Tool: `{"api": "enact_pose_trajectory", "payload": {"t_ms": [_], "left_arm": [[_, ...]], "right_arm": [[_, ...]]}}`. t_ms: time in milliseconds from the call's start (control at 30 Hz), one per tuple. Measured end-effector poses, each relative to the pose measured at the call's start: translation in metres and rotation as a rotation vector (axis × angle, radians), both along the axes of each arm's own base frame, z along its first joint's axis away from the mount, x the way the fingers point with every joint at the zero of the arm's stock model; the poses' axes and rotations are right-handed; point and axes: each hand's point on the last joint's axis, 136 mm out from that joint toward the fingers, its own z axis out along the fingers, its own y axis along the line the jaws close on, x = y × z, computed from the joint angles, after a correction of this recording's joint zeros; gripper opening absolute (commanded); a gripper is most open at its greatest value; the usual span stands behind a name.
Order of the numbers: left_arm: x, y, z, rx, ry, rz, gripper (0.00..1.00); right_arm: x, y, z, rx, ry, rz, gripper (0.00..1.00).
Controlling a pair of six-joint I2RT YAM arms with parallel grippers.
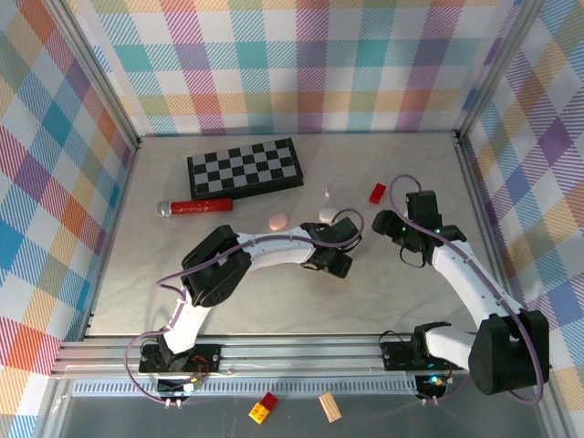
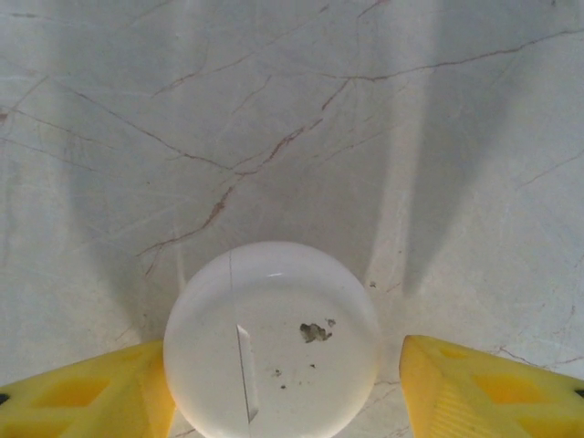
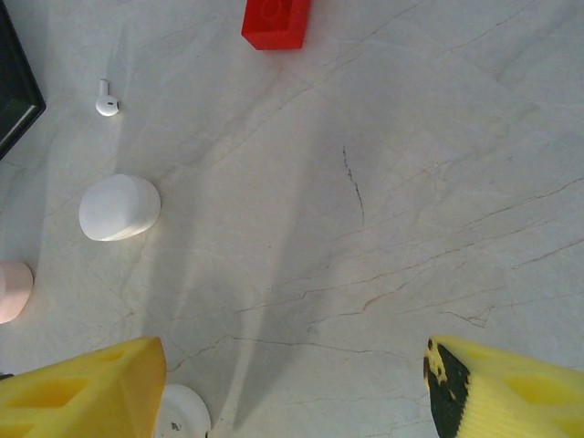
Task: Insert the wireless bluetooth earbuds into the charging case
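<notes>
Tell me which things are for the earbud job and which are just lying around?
For the job: white earbud, white pebble case, pink case, round white case.

Just lying about: red brick, checkerboard, red tube, wooden block, red-and-yellow brick.

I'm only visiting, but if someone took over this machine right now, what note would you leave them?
Left gripper: open, astride a round white case, not clamped.
Right gripper: open, empty.
Things: one white earbud lies loose by the red brick; a white pebble case and a pink case lie near it.
Done: no earbud seen in a case.
To do: pick up the earbud, seat it in a case.
</notes>
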Motion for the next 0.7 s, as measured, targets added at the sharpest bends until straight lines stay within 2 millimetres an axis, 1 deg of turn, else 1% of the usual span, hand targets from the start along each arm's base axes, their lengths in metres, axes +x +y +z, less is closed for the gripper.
{"api": "enact_pose_trajectory", "payload": {"t_ms": [33,100,500,600,700], "left_arm": [[0.001,0.001,0.000,0.004,-0.004,0.002,0.54],[0.002,0.001,0.000,0.008,-0.012,0.006,0.52],[0.004,0.002,0.002,-0.013,-0.041,-0.007,0.50],[0.001,0.007,0.010,-0.036,-0.075,-0.038,0.49],[-0.001,0.012,0.031,-0.069,-0.137,-0.091,0.48]], "right_arm": [[0.000,0.001,0.000,0.002,0.000,0.002,0.74],[0.000,0.001,0.000,0.003,0.002,0.003,0.74],[-0.001,0.002,-0.002,0.013,0.010,0.010,0.74],[-0.001,0.002,-0.001,0.040,0.012,0.012,0.74],[-0.001,0.002,0.004,0.085,0.008,0.015,0.74]]}}
